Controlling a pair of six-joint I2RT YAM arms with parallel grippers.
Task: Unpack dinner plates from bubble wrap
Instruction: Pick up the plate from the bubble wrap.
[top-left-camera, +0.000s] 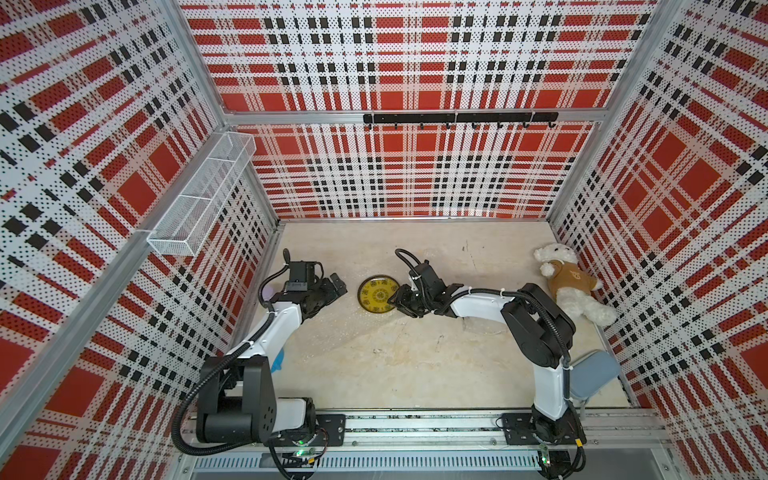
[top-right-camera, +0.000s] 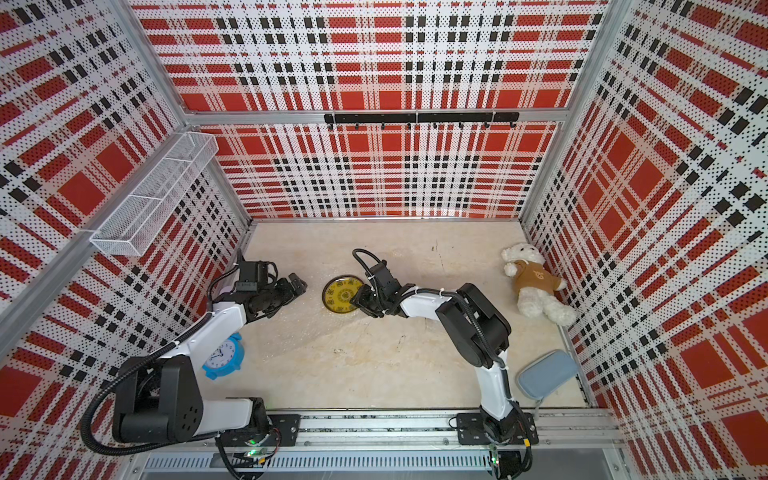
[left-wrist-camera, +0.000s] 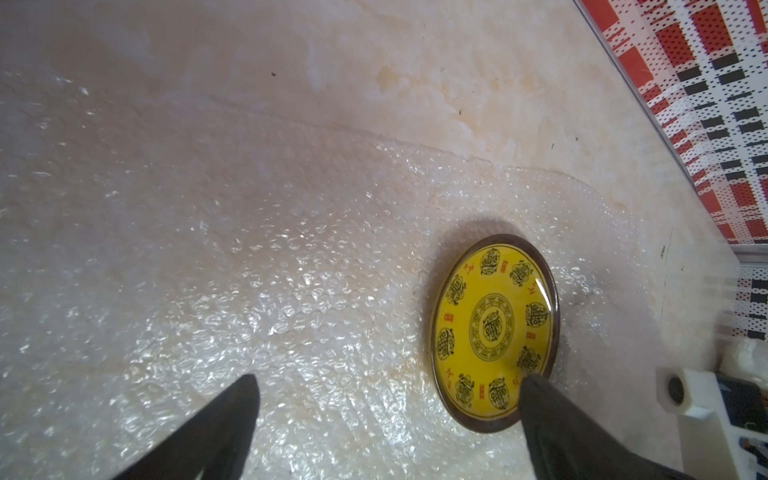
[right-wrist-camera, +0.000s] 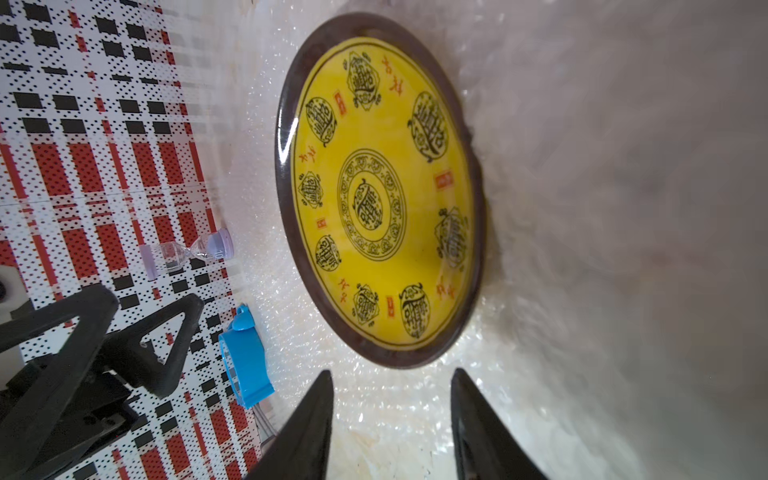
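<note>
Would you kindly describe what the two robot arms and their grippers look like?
The left arm and right arm have white links between bulky black joint housings, with black corrugated cable tied on by white zip ties. The left gripper and right gripper are black, with tapering pointed fingers.
</note>
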